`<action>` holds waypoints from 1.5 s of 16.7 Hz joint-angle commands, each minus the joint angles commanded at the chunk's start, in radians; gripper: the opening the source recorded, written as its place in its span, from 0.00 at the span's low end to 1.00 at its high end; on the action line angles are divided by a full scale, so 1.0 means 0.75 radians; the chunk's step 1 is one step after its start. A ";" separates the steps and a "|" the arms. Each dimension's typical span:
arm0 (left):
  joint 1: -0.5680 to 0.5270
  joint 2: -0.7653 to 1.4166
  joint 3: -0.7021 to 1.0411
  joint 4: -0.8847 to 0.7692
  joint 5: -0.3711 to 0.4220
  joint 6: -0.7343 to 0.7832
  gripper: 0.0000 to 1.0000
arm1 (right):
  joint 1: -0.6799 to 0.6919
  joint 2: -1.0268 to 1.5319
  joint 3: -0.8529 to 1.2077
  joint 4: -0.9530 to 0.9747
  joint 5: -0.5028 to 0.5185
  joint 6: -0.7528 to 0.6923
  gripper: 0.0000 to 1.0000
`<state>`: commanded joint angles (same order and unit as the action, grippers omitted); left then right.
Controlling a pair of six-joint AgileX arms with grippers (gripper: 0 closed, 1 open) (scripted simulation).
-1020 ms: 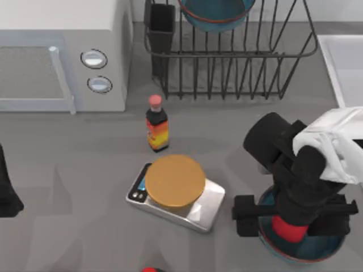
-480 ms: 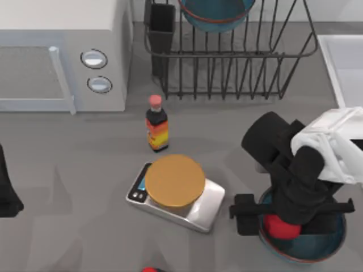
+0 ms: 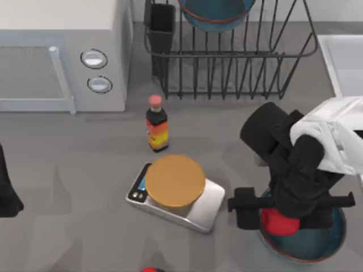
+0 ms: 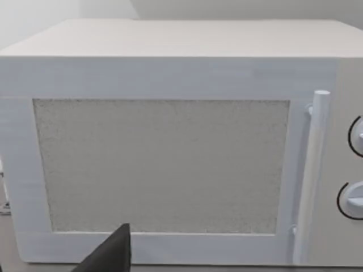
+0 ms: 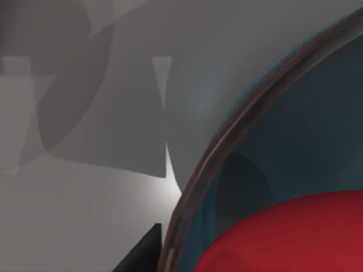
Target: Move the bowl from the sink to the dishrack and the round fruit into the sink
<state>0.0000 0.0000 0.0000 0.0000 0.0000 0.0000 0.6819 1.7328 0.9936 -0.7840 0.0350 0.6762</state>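
Observation:
A dark-blue bowl (image 3: 215,14) with a reddish rim rests in the black wire dishrack (image 3: 238,68) at the back. A corner of the pale sink (image 3: 343,62) lies at the right edge. A second, alike bowl (image 3: 326,243) stands on the table at the front right. My right gripper (image 3: 282,218) hangs over that bowl's left rim, shut on the round fruit (image 3: 276,222). In the right wrist view the red fruit (image 5: 289,238) sits close above the bowl's rim (image 5: 238,124). My left gripper (image 3: 5,192) stays parked at the left edge.
A grey-white microwave (image 3: 57,56) fills the back left. A red-capped sauce bottle (image 3: 156,127) stands mid-table, with a kitchen scale (image 3: 210,204) carrying an orange disc in front of it. A black cutlery cup (image 3: 161,25) is at the rack's left corner.
My right gripper has barely moved, only lifting the round fruit slightly over the front-right bowl's left side. The left arm has not moved.

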 joint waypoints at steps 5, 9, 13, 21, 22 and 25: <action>0.000 0.000 0.000 0.000 0.000 0.000 1.00 | 0.000 -0.107 0.199 -0.339 -0.001 -0.007 0.00; 0.000 0.000 0.000 0.000 0.000 0.000 1.00 | -0.005 -0.161 0.280 -0.449 -0.001 -0.011 0.00; 0.000 0.000 0.000 0.000 0.000 0.000 1.00 | 0.000 -0.155 0.277 -0.444 -0.005 -0.007 0.00; 0.000 0.000 0.000 0.000 0.000 0.000 1.00 | -0.348 -0.199 0.192 0.023 -0.200 -0.195 0.00; 0.000 0.000 0.000 0.000 0.000 0.000 1.00 | -0.422 -0.207 0.168 0.134 -0.239 -0.235 0.00; 0.000 0.000 0.000 0.000 0.000 0.000 1.00 | -0.657 -0.235 0.080 0.512 -0.357 -0.362 0.00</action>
<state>0.0000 0.0000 0.0000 0.0000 0.0000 0.0000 0.1889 1.5562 1.0534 -0.4000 -0.2325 0.4049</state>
